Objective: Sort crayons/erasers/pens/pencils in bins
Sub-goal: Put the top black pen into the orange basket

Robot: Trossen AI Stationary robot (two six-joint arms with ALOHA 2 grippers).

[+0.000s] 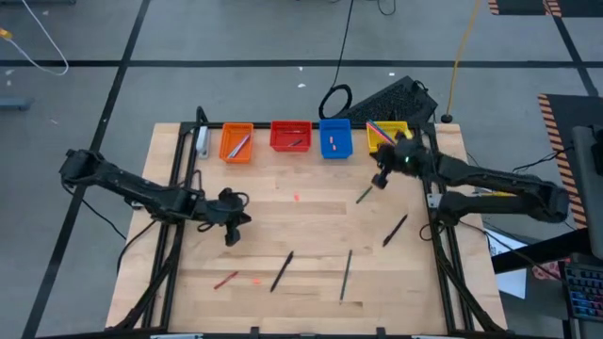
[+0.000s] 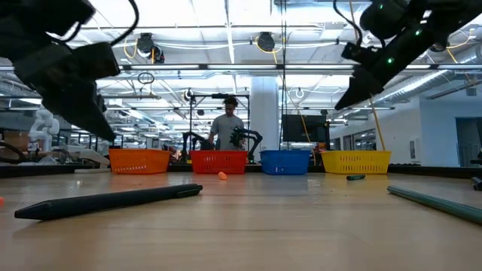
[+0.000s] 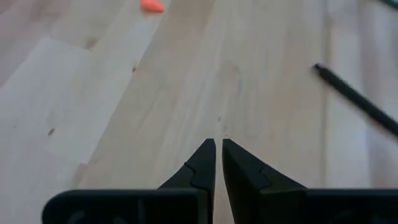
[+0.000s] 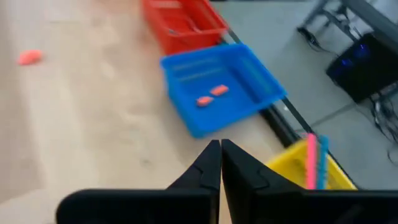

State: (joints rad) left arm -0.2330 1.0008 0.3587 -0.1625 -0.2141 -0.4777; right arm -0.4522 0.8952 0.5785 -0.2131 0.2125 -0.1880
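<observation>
Right gripper (image 1: 382, 179): fingers (image 4: 211, 163) pressed together, only a hairline gap, nothing between them. It hangs above the table (image 1: 311, 250) just in front of the yellow bin (image 1: 386, 137), arm reaching in from the table's right side, elbow bent outward. In the low view it sits high, clear of the wood.

Left gripper (image 1: 231, 234): fingers (image 3: 202, 165) likewise pinched to a sliver, empty. The arm stretches in low from the table's left edge, well forward of the orange bin (image 1: 236, 143), gripper pointing down at bare wood.

Bins stand in a row along the far edge: orange, red bin (image 1: 290, 137), blue bin (image 1: 334, 138), yellow.

The right wrist view shows two erasers (image 4: 211, 95) lying inside the blue bin, and pink and blue sticks standing in the yellow one. Another eraser (image 1: 296, 198) lies loose on the table, in front of the red bin.

Loose sticks, seen from above: a green one (image 1: 364, 194) just beside the right gripper; a dark one (image 1: 394, 230) nearer the right edge; two more dark ones (image 1: 282, 270) toward the near side; a red crayon (image 1: 225, 280) near the front left. Pen or pencil: cannot tell.

The low view shows a person (image 2: 228, 129) standing beyond the bins.
</observation>
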